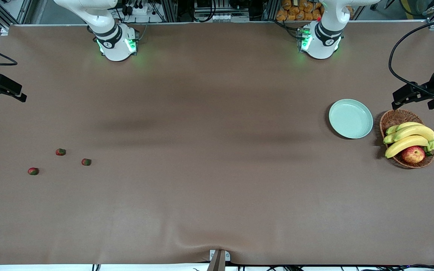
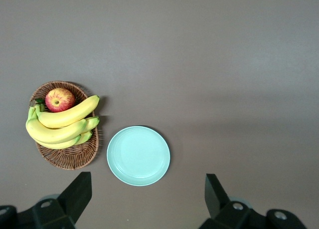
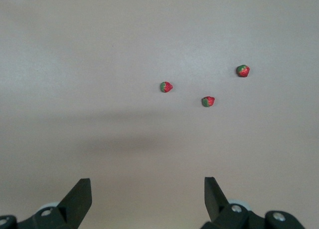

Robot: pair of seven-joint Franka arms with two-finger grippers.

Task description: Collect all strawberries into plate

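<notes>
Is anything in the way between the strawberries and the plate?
Nothing visible. The three strawberries lie at the right arm's end of the table, the plate at the left arm's end, with only bare tabletop between. The basket sits beside the plate, not between.

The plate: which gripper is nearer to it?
Left. The left gripper hangs open beside the plate and basket; the right gripper waits open at the strawberries' end.

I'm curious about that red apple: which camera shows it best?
The left wrist view: the apple sits unobstructed in the basket beside the bananas. The front view shows it smaller, at the basket's nearer edge. The right wrist view misses it.
</notes>
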